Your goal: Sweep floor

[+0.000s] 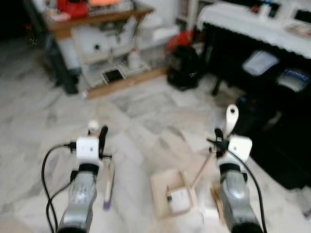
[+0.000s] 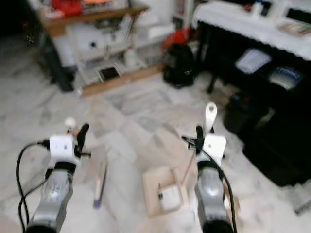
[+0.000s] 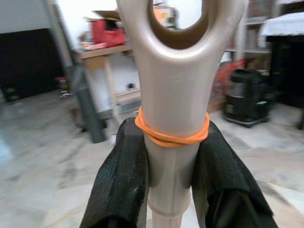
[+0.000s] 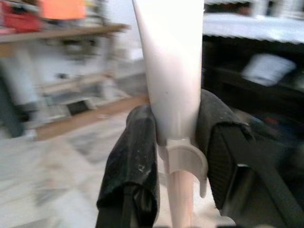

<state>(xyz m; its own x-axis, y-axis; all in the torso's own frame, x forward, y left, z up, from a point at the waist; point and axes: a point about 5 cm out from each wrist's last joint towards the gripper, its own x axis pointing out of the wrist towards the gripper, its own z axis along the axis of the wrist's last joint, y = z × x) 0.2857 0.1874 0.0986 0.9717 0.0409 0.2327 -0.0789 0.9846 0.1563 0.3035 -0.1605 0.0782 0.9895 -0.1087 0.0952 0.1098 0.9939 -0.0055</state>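
My left gripper [image 1: 102,136] is shut on a beige broom handle [image 3: 175,90] just below its hanging loop, where an orange rubber band [image 3: 171,137] is wound. The broom's lower end [image 1: 108,187] rests on the marble floor beside the left arm. My right gripper [image 1: 219,137] is shut on the white handle [image 4: 170,71] of a dustpan; the handle's top [image 1: 232,118] sticks up above the fingers. The cream dustpan [image 1: 171,193] sits on the floor between the arms with a small white piece inside it.
A wooden table with cluttered shelves [image 1: 104,22] stands at the back left. A black vacuum cleaner sits on the floor at centre back. A black table under a white cloth [image 1: 252,22] and dark items [image 1: 286,145] line the right side. Open marble floor [image 1: 146,111] lies ahead.
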